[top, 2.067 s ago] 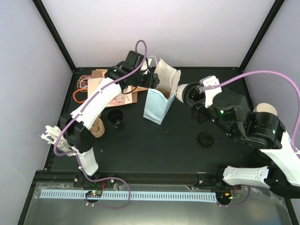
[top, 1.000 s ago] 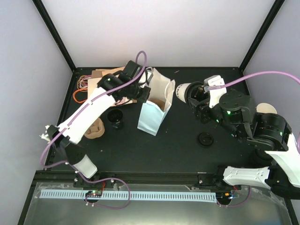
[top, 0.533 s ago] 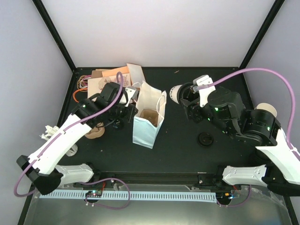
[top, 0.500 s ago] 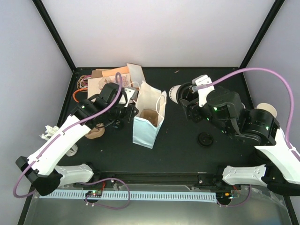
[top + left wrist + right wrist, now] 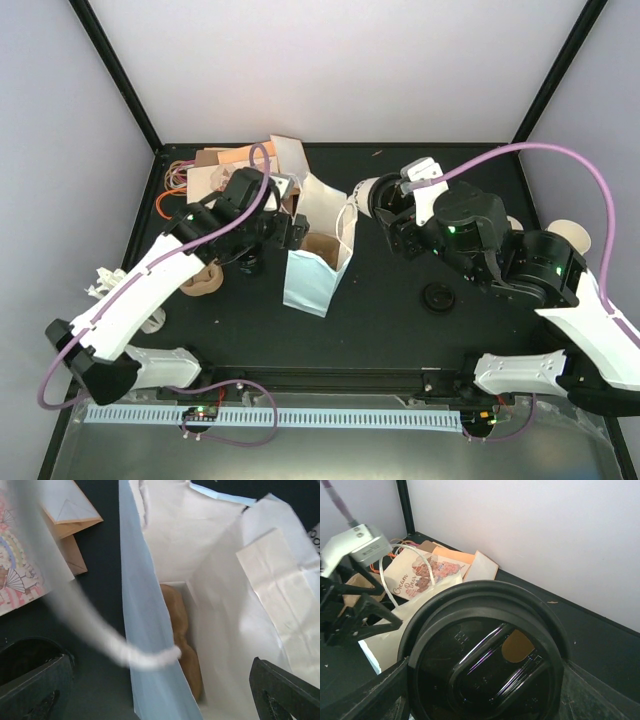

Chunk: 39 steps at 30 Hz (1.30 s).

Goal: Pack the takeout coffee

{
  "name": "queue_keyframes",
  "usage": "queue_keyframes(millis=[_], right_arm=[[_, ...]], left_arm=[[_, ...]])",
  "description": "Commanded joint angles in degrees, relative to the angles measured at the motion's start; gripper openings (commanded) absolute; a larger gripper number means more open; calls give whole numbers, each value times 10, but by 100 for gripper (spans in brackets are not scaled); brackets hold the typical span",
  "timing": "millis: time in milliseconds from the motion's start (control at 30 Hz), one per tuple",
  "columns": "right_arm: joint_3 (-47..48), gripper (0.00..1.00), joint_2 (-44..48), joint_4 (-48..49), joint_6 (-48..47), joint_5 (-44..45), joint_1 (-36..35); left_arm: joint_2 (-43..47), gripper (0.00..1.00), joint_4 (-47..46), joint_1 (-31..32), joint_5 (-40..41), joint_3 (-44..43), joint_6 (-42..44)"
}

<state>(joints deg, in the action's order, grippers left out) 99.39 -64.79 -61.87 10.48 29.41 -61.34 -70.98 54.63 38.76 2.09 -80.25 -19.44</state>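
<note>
left gripper (image 5: 287, 228): jaws being held wide, nothing being gripped, paper bag (image 5: 305, 285) rim lying between them | right gripper (image 5: 385, 205): coffee cup (image 5: 363, 193) being gripped on its side, black lid (image 5: 485, 650) facing the wrist camera | cup being held just right of the bag's open mouth, above the table (image 5: 400, 320) | brown carrier (image 5: 182, 645) lying inside the bag

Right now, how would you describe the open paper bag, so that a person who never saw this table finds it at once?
Look at the black table, near its middle. There stands a paper bag, pale blue outside and white inside, with a brown thing at its bottom. Unlike the flat bags lying in the far left corner, it alone stands upright with its mouth open.
</note>
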Motion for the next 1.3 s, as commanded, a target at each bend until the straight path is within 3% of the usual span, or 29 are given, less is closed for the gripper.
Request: queue_keyframes(millis=[0,167,233,533,600,900,1100,1267], right_arm=[[-10,67,13,23,-9,0,2],[-18,67,18,26,-9,-3,2],[-22,67,20,26,-9,-2,2],[-21,67,32,24,-12,19,2],[-21,67,34,22,-12,21,2],[-8,67,35,3,-13,31,1],[15,67,27,-15,-18,40,2],[29,67,20,-13,-37,-17,2]], left_arm=[[-47,99,-7,3,53,-38,-20],[-84,98,7,3,76,-70,-25],[-97,91,15,3,78,-84,-25],[-133,12,58,5,87,-122,-17],[-126,2,55,7,80,-120,-8],[-65,1,3,13,-42,-63,95],[-35,2,1,14,-83,-50,137],[-10,2,-11,17,-85,-48,186]])
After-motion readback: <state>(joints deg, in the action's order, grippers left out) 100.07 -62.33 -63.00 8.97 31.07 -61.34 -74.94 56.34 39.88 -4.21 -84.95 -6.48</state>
